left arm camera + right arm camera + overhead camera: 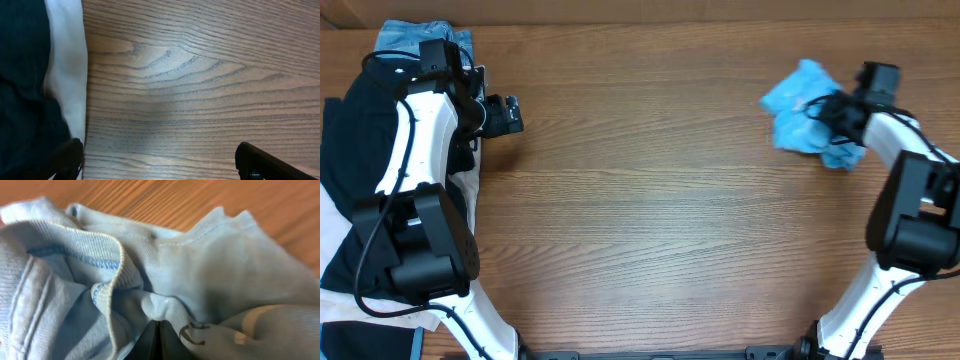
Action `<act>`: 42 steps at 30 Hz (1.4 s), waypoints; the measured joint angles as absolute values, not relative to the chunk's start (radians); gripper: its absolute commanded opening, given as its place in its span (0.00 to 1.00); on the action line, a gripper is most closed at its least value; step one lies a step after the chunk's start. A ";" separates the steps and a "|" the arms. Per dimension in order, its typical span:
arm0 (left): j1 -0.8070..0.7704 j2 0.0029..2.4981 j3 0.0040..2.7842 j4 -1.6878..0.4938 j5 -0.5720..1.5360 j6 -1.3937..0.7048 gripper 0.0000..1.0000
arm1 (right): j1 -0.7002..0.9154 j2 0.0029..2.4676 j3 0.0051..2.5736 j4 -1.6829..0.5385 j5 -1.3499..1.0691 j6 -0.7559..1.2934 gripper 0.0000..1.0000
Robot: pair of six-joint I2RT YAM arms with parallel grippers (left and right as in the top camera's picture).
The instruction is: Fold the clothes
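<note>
At the far left, a heap of other garments lies on the brown wood-grain table [650, 200]: a black T-shirt [355, 140], blue denim jeans [415, 38] and some white cloth [67, 60]. The left gripper [505, 115] hangs over bare wood just beside that heap, jaws spread wide with nothing between them (its wrist view shows only grain there). Well apart, at the right side, the light sky-blue T-shirt of thin fabric [800, 110] is bunched into a crumpled wad. The right gripper [157, 342] is pinched closed on a fold of it near the ribbed collar. Whether the wad rests on the wood or hangs lifted, I cannot tell. The danger, as I judge it, is that the pinch holds several layers at once. A pull would then drag the whole wad instead of opening it, or the thin cloth could slip free.
</note>
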State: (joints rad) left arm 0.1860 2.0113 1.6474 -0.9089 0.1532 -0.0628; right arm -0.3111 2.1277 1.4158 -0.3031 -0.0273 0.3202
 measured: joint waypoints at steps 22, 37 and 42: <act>0.186 2.011 1.647 -0.916 0.153 -0.152 1.00 | -0.536 2.151 1.430 -0.119 -0.096 0.507 0.20; 0.186 2.011 1.647 -0.923 0.153 -0.155 1.00 | -0.576 2.044 1.519 -0.605 -0.239 0.199 0.29; 0.186 2.011 1.647 -0.924 0.153 -0.155 1.00 | -0.575 2.069 1.518 -0.509 -0.192 0.169 0.11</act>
